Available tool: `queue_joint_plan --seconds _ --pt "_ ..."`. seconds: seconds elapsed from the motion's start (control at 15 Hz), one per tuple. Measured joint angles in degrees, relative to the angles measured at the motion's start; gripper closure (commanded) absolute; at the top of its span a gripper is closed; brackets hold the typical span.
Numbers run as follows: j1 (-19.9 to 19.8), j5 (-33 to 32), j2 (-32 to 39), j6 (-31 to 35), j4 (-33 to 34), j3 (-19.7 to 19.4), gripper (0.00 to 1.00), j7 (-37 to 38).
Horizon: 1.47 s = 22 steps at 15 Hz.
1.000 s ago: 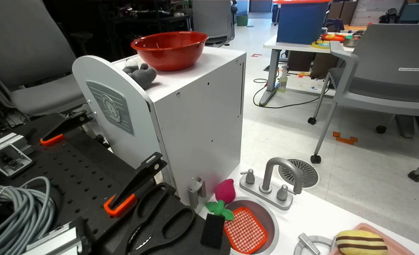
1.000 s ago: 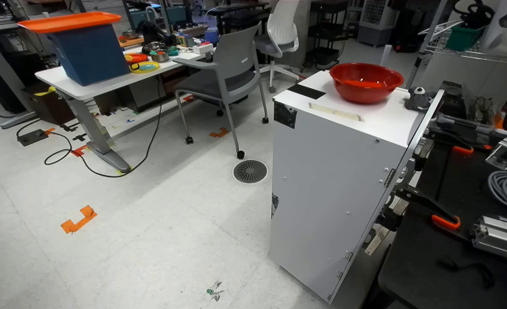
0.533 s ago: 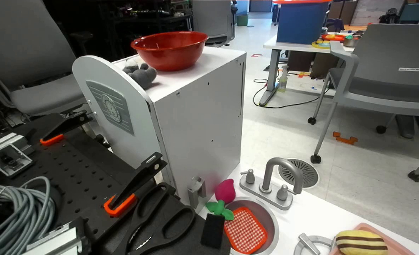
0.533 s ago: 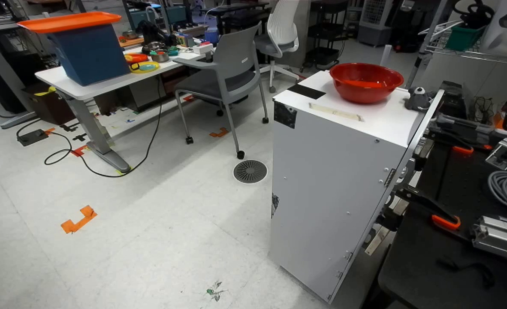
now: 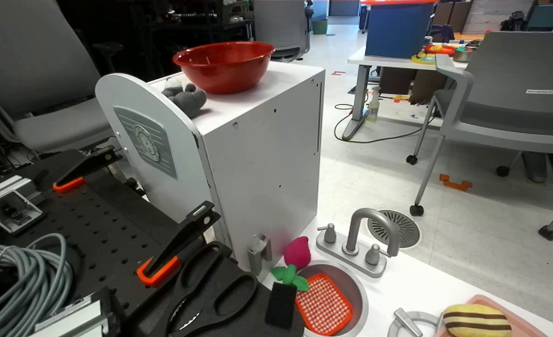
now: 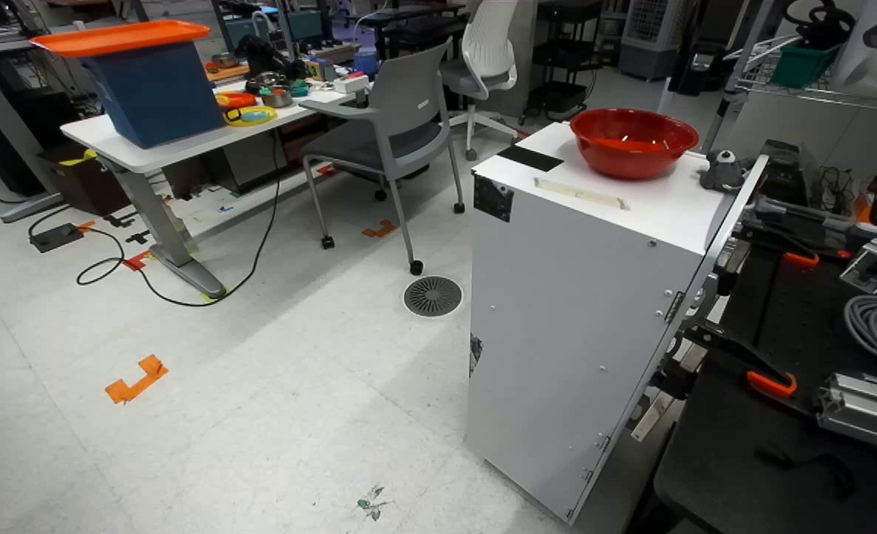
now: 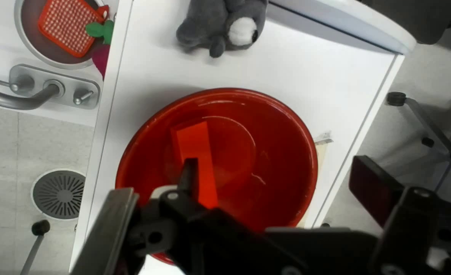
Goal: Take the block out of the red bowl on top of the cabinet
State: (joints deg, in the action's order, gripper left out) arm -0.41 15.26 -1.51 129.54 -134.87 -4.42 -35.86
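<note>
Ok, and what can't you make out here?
Block, wrist view: partly hidden by the jaws.
Red bowl, in an exterior view: near wall hides inner bottom.
Grey plush toy, wrist view: cut off by top edge.
Pink tray, in an exterior view: cut off by bottom edge.
Chair label, in an exterior view: print too small to read.

Pale floor (image 6: 297, 415) fills the lower left of an exterior view, a round drain grille (image 6: 433, 297) set in it near the middle. A gray chair (image 6: 406, 93) stands at upper center, next to a white surface (image 6: 97, 135) at upper left. In an exterior view, the upper left lies dark behind an office chair (image 5: 28, 56).
</note>
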Motion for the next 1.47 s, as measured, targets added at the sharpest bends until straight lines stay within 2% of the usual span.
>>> queue_joint_plan --seconds 0.33,0.8,1.47 --pt "-1.27 -0.27 1.66 -2.89 0.30 0.00 0.00 0.69" --pt "-3.15 -2.24 1.88 -2.61 2.09 -0.01 0.00 9.05" --pt "-3.25 -2.93 2.24 -2.50 4.92 0.00 0.00 18.36"
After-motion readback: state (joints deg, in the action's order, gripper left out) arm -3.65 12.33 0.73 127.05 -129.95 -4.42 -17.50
